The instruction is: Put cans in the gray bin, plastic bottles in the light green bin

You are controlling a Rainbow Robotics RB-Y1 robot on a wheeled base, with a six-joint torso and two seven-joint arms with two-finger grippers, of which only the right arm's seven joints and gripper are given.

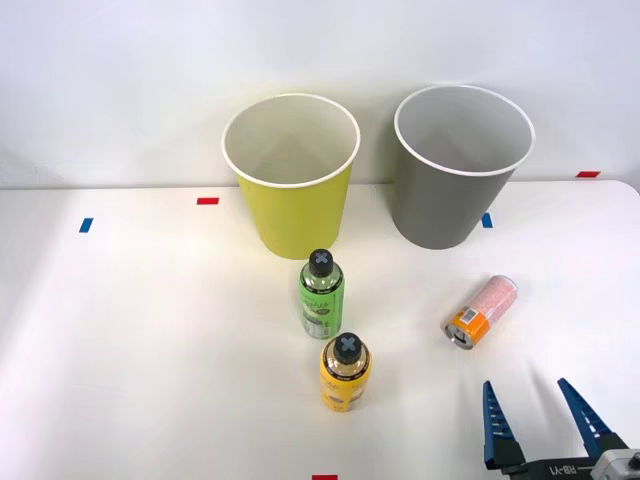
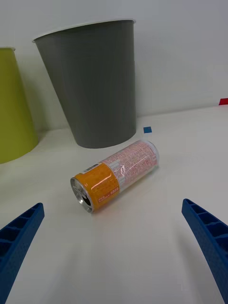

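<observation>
The step in hand looks like the approach to a can: the right arm's blue ribbed claw hangs low at the near right of the white counter with its two fingers spread wide and nothing between them, and the slim pink-white can with an orange end and silver top lies on its side just beyond it, silver end turned toward the robot. In the wrist view the same can rests slantwise on the counter between and ahead of the two spread fingers, apart from both, with the tall tapered gray wastebasket with a white rim standing close behind it. The next move, as I judge it, calls for the claw to go forward and down so the fingers straddle the can's round body across its width, then close; since the can lies at an angle and can roll, the wrist may need to turn to square up with it. After that comes a lift over the rim of the gray bin. Counted: one can is on the counter, two black-capped plastic bottles stand upright near the middle, one green-labelled and one yellow-orange, and two bins stand at the back, the gray one and the yellow-green wastebasket with a white rim.
</observation>
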